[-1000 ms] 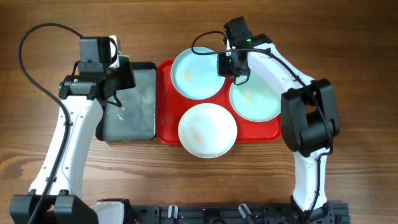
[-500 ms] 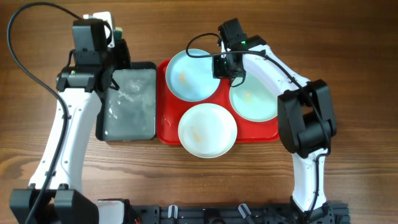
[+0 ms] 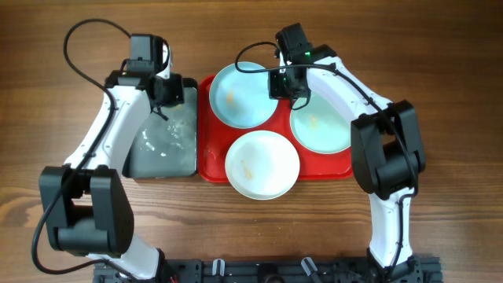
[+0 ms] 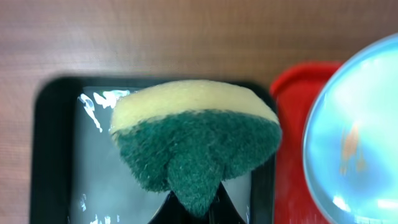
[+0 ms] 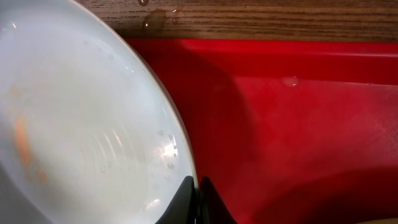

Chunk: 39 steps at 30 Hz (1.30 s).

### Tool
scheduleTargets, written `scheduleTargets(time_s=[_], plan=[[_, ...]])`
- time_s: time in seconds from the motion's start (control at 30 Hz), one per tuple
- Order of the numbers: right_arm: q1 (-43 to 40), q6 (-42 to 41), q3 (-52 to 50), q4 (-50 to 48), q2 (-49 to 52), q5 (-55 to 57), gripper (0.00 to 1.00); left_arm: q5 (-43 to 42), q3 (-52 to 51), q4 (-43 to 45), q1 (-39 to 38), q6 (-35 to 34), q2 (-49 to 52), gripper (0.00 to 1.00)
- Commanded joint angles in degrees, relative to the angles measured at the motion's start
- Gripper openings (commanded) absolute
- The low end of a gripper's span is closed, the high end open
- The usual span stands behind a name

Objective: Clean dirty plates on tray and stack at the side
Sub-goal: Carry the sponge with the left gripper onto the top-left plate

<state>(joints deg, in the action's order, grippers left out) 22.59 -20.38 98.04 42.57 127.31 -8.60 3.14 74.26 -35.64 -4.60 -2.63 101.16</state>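
Moved rightward, left gripper (image 3: 163, 93) hung over black tray's (image 3: 165, 149) far right corner, clenched on sponge (image 4: 196, 146), right gripper (image 5: 199, 200) pinched far-left aqua plate (image 3: 240, 98) at its rim, three plates sat on red tray (image 3: 207, 167).

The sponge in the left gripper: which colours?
The sponge is green below, pale yellow above; left wrist view.

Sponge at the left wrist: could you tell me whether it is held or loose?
Held: the left gripper is shut on the sponge's green side, over the black tray.
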Motion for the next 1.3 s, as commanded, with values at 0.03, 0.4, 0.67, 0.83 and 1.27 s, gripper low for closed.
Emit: scheduleTargets(time_s=[0.03,0.4,0.67,0.83,1.27], plan=[[0.39,-0.74,-0.20,-0.13,1.01,-0.96,0.04,7.65,0.87,5.14,-4.52,0.72,-0.11,0.04],[0.39,-0.59,-0.20,-0.13,1.01,-3.08,0.04,4.46,0.85,10.14,-15.87,-13.46,1.40,0.04],[0.39,6.27,-0.20,-0.15,1.01,-5.01,0.04,-12.79,0.85,9.79,-11.23,-13.44,5.22,0.04],[0.39,7.08,-0.20,-1.05,1.01,-9.20,0.04,-17.84,0.85,10.91,-8.72,-13.49,5.53,0.04],[0.39,6.23,-0.20,-2.05,1.88,-9.27,0.04,-16.79,0.85,8.63,-8.66,-16.09,10.25,0.04]])
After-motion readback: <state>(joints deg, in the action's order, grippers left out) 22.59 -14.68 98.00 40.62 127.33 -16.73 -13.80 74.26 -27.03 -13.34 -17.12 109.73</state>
